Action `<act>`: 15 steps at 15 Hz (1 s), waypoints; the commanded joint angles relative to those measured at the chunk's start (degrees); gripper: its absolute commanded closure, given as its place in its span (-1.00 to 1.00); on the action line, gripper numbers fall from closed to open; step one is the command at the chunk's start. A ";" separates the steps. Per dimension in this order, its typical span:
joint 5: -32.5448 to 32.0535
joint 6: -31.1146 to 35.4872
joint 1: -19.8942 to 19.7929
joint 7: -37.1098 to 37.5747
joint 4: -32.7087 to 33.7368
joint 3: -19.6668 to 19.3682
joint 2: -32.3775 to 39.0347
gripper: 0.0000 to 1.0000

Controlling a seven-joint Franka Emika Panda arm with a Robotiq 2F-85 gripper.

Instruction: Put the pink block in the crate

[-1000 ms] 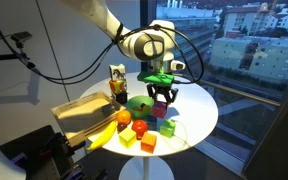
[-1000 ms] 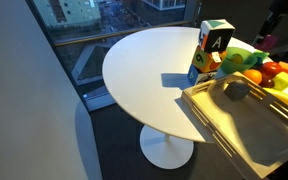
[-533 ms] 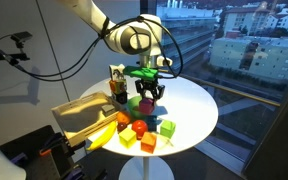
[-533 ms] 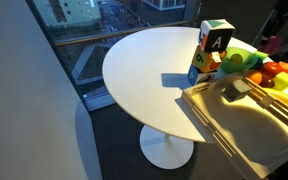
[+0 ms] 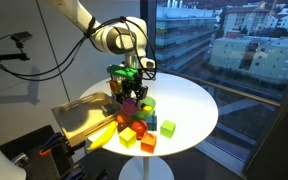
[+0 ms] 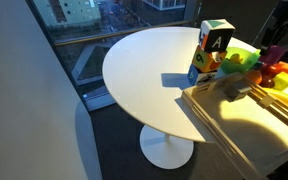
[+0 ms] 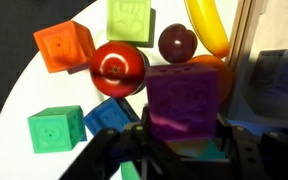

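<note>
My gripper (image 5: pixel 130 100) is shut on the pink block (image 5: pixel 130 105) and holds it in the air above the fruit and cubes, beside the near edge of the tan crate (image 5: pixel 79 115). In the wrist view the pink block (image 7: pixel 187 100) sits clamped between both fingers (image 7: pixel 112 152), and the gripper (image 7: pixel 184 140) hangs over the pile. In an exterior view the pink block (image 6: pixel 272 55) hovers near the far wall of the crate (image 6: pixel 234 135).
Below lie an orange cube (image 7: pixel 66 45), a red apple (image 7: pixel 119 65), a green cube (image 7: pixel 56 128), a blue cube (image 7: pixel 109 112), a plum (image 7: pixel 177 42) and a banana (image 7: pixel 209 25). A lime-green bowl (image 5: pixel 147 103) and a stack of three letter cubes (image 6: pixel 214 42) stand close by.
My gripper has carried the pink block to the left across the round table, from over the green bowl to beside the crate.
</note>
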 commanded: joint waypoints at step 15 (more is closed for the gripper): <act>0.42 1.41 0.77 2.27 -3.15 0.95 -2.32 0.35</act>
